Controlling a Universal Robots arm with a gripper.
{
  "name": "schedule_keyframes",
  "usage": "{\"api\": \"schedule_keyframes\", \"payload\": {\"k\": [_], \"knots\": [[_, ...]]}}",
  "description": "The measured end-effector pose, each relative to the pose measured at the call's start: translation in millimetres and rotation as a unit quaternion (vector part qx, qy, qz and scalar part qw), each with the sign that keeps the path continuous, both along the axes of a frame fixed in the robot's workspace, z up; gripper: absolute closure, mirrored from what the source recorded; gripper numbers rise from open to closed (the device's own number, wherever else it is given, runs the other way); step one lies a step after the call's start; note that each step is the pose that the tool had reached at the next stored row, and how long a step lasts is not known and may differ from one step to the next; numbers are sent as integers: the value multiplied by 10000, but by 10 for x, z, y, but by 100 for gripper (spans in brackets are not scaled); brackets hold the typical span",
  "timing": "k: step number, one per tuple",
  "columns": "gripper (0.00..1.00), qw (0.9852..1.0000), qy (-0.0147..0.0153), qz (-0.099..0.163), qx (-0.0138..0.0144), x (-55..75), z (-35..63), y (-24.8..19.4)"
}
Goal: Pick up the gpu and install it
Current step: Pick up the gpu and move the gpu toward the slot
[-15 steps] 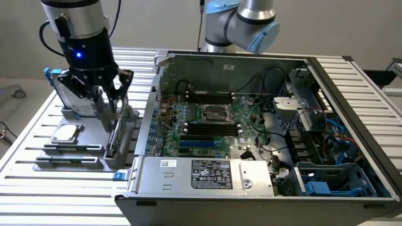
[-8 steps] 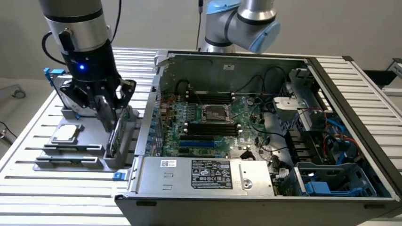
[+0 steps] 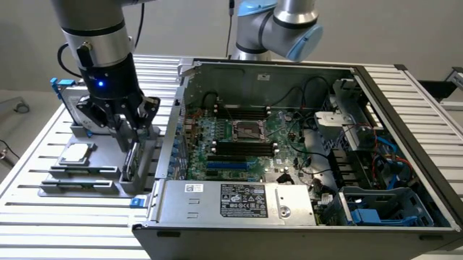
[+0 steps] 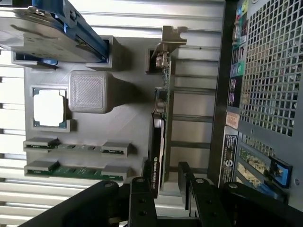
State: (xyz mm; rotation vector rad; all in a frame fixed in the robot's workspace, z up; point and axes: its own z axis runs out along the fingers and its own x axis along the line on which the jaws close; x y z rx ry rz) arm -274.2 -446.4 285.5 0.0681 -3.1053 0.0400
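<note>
My end effector [image 3: 134, 132] hung with its fingers apart astride the gpu [image 4: 159, 137], which stood on edge in the grey holder [image 4: 128, 125] beside the computer case [image 3: 289, 234].

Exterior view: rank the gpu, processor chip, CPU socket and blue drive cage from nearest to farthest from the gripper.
1. gpu, upright directly under the gripper.
2. processor chip, toward the exterior view's left.
3. CPU socket, exterior view's centre.
4. blue drive cage, exterior view's lower right.
</note>
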Motion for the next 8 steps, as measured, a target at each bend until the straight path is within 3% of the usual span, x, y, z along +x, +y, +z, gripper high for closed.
{"api": "schedule_keyframes", "payload": {"k": [8], "knots": [[64,9999,6,-166,0,0,-114,35]]}}
